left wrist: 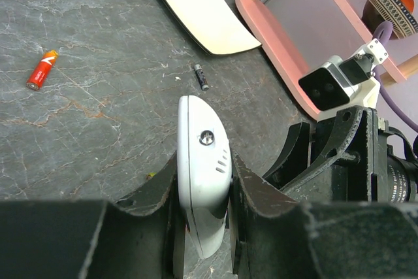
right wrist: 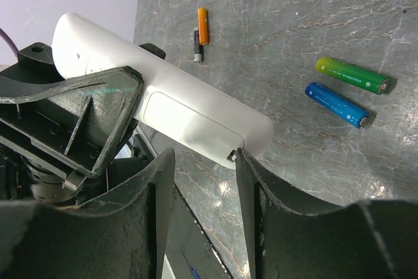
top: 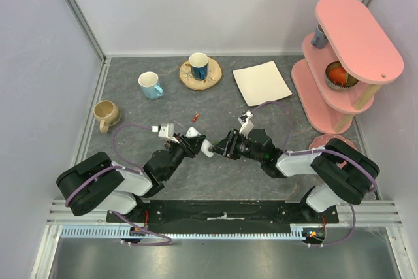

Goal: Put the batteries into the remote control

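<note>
- Left gripper [left wrist: 204,184] is clamped on the remote control [left wrist: 202,161], fingers squeezing its two long sides and holding it above the grey table [left wrist: 98,135].
- Right gripper [right wrist: 199,174] has its jaws apart with nothing between them. The remote's free end sits right by its fingertips, but I can't tell if it's touching.
- From the right wrist view you get the remote's plain white back with a panel seam on it.
- green battery [right wrist: 353,74] and blue battery [right wrist: 338,104] lie side by side on the table.
- red-orange battery [right wrist: 203,25] is farther off, just beside a small dark cylinder [right wrist: 196,47].
- white square plate [top: 261,82] and pink shelf [top: 346,57] sit far right, well apart from the grippers.
</note>
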